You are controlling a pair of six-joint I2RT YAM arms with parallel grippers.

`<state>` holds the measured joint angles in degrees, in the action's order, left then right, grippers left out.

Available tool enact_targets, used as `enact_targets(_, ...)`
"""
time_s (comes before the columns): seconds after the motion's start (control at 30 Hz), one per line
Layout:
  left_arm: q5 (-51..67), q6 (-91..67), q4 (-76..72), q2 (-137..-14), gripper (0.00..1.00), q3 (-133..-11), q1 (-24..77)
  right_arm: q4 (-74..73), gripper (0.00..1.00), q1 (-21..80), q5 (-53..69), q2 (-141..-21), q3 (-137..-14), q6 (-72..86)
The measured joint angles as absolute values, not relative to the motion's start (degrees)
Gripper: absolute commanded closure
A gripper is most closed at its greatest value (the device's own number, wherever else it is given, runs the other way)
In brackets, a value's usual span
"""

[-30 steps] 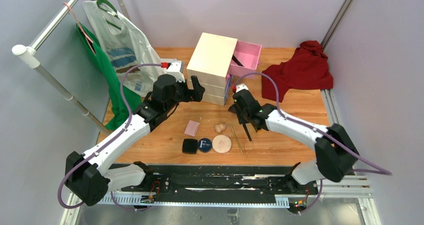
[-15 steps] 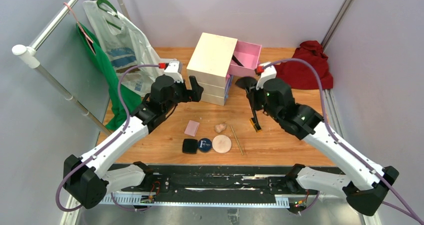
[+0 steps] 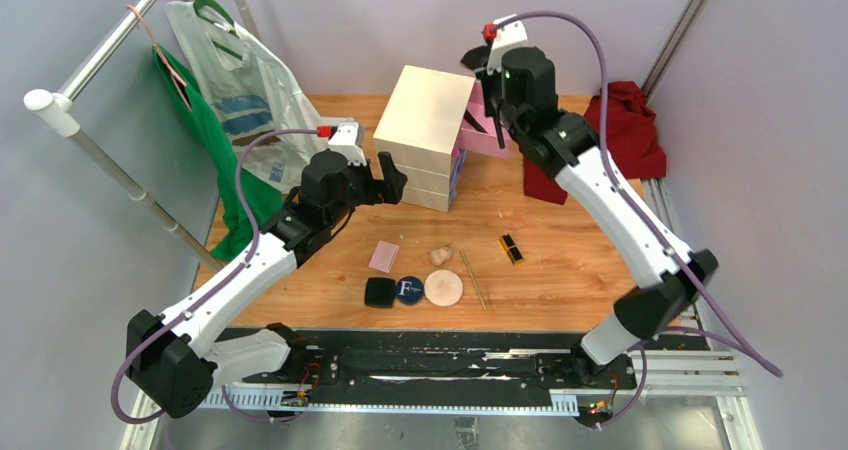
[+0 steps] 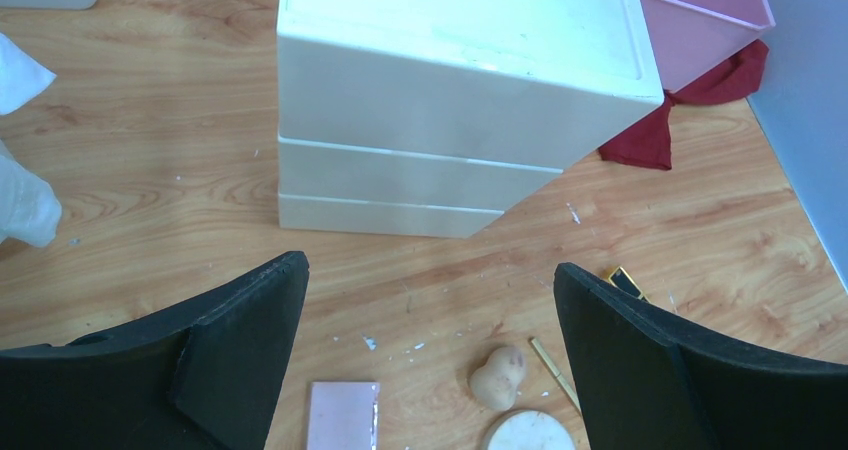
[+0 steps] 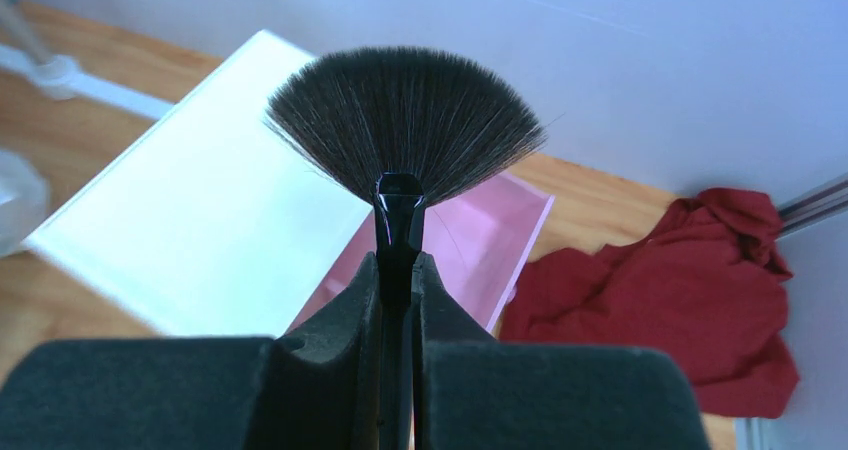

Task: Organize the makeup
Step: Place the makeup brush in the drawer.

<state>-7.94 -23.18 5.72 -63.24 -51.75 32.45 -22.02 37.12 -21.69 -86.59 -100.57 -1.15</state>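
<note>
My right gripper point(image 3: 489, 82) is shut on the black fan brush point(image 5: 405, 120) and holds it in the air above the chest's open pink drawer point(image 3: 497, 118). My left gripper point(image 3: 393, 182) is open and empty, just in front of the cream chest point(image 3: 425, 120). On the table lie a pink square point(image 3: 383, 256), a black square compact point(image 3: 379, 292), a round navy compact point(image 3: 408, 290), a beige round puff point(image 3: 443, 288), a beige sponge point(image 3: 439, 255), a pencil point(image 3: 473, 278) and a black-gold lipstick point(image 3: 511, 248). The left wrist view shows the pink square point(image 4: 343, 415) and the sponge point(image 4: 499, 375) below its open jaws.
A red cloth point(image 3: 610, 135) lies at the back right, beside the drawer. A white plastic bag point(image 3: 245, 95) and a green garment point(image 3: 225, 170) hang from a metal rail point(image 3: 110, 160) at the left. A dark item lies inside the pink drawer.
My right arm has lifted the brush off the table and swung it up and back, over the open pink drawer. The left arm has barely moved.
</note>
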Motion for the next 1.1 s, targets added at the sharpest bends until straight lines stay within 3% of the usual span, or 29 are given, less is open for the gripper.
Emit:
enact_targets(0.1,-7.9,-23.2,5.7,-63.2,0.02,-51.7,32.4,-21.2,1.0,31.8,-18.7,-95.1,-107.2,-2.9)
enact_targets(0.43,-7.6,-23.2,5.0,-64.4,0.02,-51.7,32.4,-19.6,0.99,23.7,-11.6,-107.2,-112.9,-4.2)
enact_targets(1.1,-7.1,-23.2,4.3,-66.6,0.02,-51.7,32.4,-16.6,0.99,21.4,-5.1,-111.6,-113.1,-3.9)
